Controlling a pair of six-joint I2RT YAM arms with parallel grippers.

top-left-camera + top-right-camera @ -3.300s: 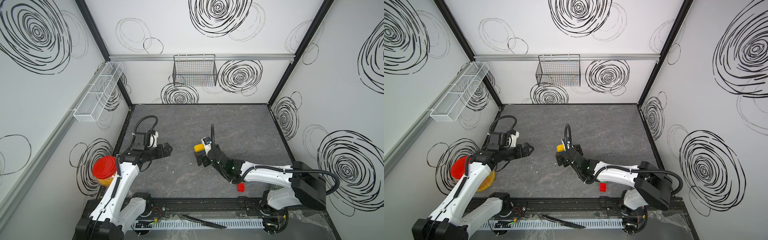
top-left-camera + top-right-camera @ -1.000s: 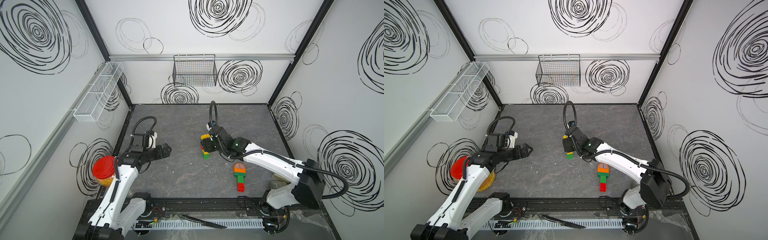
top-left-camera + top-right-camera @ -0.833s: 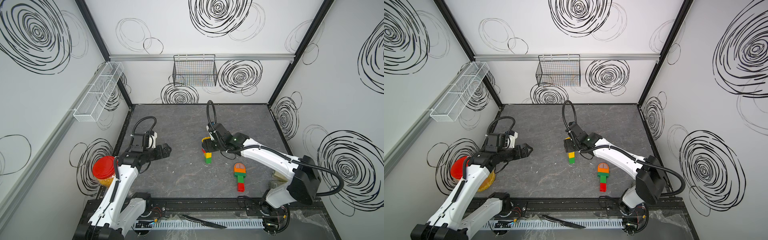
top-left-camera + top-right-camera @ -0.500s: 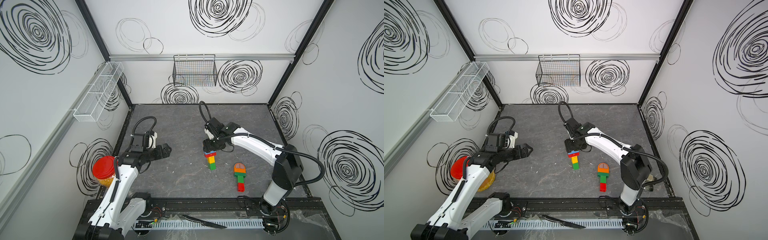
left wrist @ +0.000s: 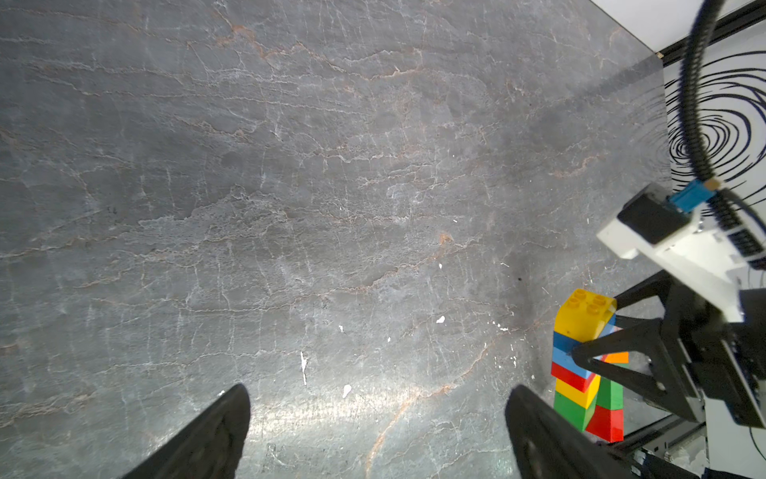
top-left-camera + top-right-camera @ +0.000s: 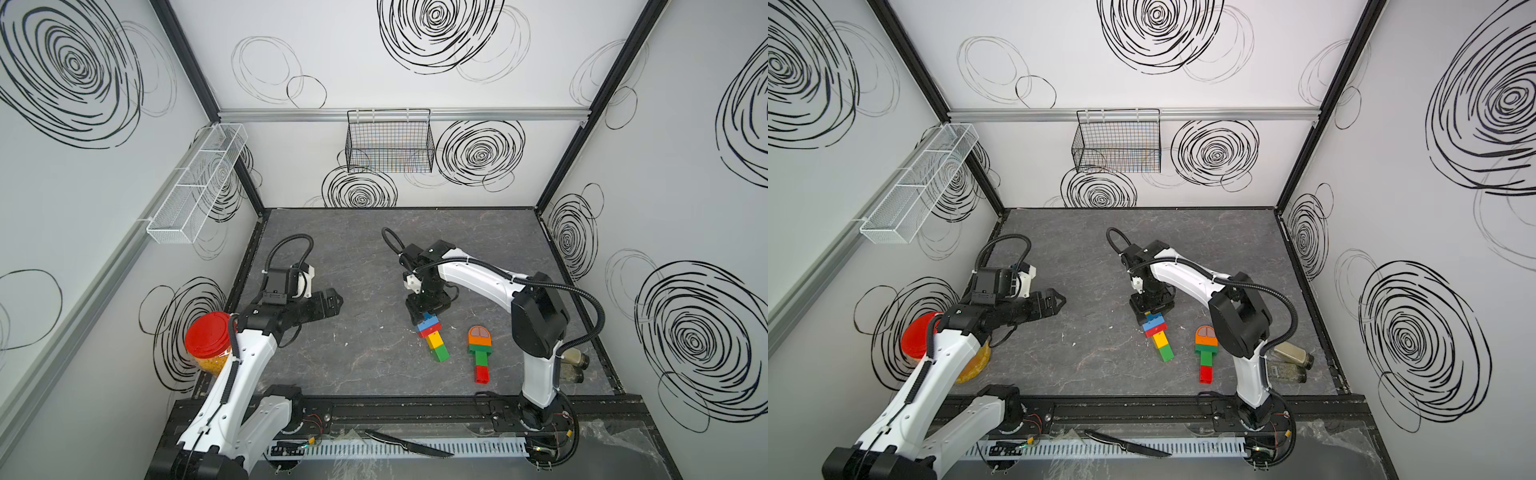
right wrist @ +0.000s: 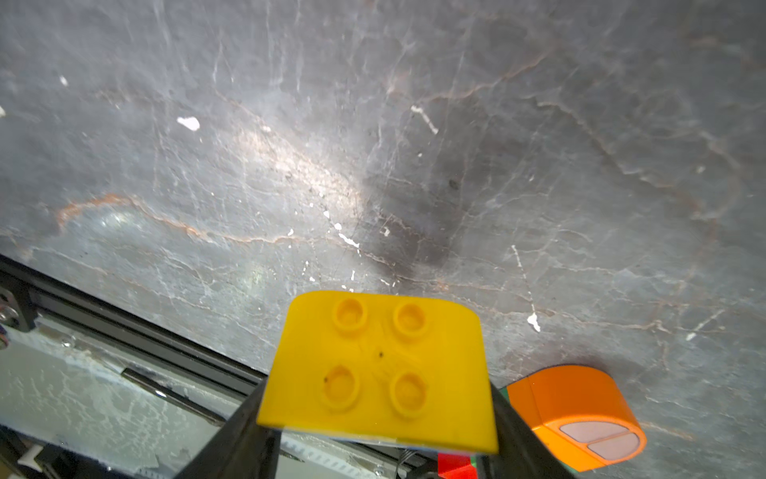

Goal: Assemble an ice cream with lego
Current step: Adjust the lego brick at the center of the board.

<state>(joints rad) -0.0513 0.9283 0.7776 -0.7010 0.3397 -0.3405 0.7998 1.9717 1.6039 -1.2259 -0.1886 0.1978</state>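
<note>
My right gripper is shut on a lego stack near its upper end. The stack runs yellow dome, blue, red, yellow, green. In the right wrist view the studded yellow dome sits between my fingers. The left wrist view shows the stack near upright, its green end down at the table. A second lego ice cream, orange dome over green and red, lies flat just to the right. My left gripper hangs open over bare table at the left.
A red-lidded jar stands by the left arm's base. Two small bottles lie at the front right behind the right arm. A wire basket hangs on the back wall, a mesh shelf on the left wall. A knife lies on the front rail.
My right gripper has carried the lego stack toward the front and a little right, close beside the lying ice cream. The left arm has stayed still.
</note>
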